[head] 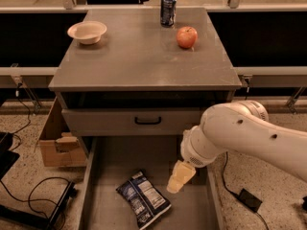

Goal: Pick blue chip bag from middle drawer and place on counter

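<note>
The blue chip bag (143, 199) lies flat on the floor of the open middle drawer (110, 162), near its front, label side up. My gripper (179, 178) hangs over the drawer just right of the bag, a little above the floor and not touching it. The white arm reaches in from the right. The grey counter (139, 56) is the top of the cabinet behind the drawer.
On the counter stand a cream bowl (87, 31) at the left, a dark drink can (168, 10) at the back and a red apple (186, 37). A closed drawer front with a black handle (147, 121) sits above. A cardboard box (57, 145) and cables lie on the floor left.
</note>
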### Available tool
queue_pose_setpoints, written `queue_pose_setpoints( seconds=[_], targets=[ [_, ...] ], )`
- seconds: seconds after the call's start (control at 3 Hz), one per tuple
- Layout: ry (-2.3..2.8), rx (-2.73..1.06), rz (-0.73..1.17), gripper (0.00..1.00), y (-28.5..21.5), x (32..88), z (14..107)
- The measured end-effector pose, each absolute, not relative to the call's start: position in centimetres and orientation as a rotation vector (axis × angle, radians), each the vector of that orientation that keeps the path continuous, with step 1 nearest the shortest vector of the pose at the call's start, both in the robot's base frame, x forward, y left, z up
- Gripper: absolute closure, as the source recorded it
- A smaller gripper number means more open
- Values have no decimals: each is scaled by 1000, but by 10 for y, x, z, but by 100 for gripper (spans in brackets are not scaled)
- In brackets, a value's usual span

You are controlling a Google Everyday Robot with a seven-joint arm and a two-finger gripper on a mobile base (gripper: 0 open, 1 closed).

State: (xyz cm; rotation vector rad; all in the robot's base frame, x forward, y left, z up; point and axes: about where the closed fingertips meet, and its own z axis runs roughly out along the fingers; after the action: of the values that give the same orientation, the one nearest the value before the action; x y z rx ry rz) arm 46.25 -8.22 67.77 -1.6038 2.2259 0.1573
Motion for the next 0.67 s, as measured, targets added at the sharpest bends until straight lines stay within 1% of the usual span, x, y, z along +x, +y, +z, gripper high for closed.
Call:
queue_pose_setpoints(
  seconds=[0.33,0.67],
  targets=[
    [2208,-1603,196,0,-61,462,649],
    [2186,-1587,273,0,-24,461,591]
  ],
)
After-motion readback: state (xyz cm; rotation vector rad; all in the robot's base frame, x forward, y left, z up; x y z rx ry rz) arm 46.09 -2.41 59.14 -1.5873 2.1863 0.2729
